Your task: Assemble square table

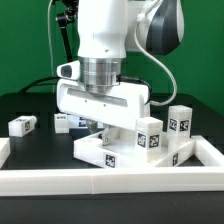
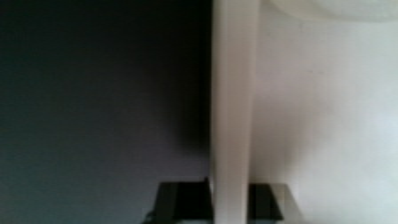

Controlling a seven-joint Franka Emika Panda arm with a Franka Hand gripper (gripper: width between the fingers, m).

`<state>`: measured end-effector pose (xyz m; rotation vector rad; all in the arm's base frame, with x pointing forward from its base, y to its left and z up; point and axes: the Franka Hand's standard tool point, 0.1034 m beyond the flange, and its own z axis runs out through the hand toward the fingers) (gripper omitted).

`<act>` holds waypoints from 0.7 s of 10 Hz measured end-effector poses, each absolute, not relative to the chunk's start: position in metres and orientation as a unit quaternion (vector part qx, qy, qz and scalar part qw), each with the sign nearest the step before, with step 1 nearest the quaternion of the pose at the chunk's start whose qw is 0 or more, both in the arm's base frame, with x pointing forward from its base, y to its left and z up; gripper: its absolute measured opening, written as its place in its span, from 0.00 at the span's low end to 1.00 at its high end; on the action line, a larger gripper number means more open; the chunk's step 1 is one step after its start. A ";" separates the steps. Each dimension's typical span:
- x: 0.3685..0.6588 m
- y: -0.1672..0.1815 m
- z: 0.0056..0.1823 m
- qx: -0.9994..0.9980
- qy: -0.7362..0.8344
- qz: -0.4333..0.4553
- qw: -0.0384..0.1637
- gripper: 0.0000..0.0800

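Tabletop (image 1: 122, 152) lies flat near the front edge of the black work table (image 1: 30, 150), tucked into the corner of the L-shaped border wall (image 1: 110, 183). Gripper (image 1: 98, 130) is down at the slab's left edge with its jaws clenched tight; cannot tell whether they pinch the rim or only press on it. Wrist view: pale upright edge against dark, not identifiable. One leg (image 1: 148, 136) stands on the slab and a second leg (image 1: 180, 122) toward the exterior view's right. Two loose legs (image 1: 22, 124) (image 1: 68, 122) lie toward the exterior view's left. Judged: rigid light plastic, smooth and likely to slide; take the slab by its rim, legs across flat sides. Wall blocks front and right; open room lies left and rear.
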<state>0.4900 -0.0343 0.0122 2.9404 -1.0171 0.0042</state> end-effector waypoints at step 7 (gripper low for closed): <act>0.491 -0.041 0.013 0.993 -0.116 -0.003 0.024 0.08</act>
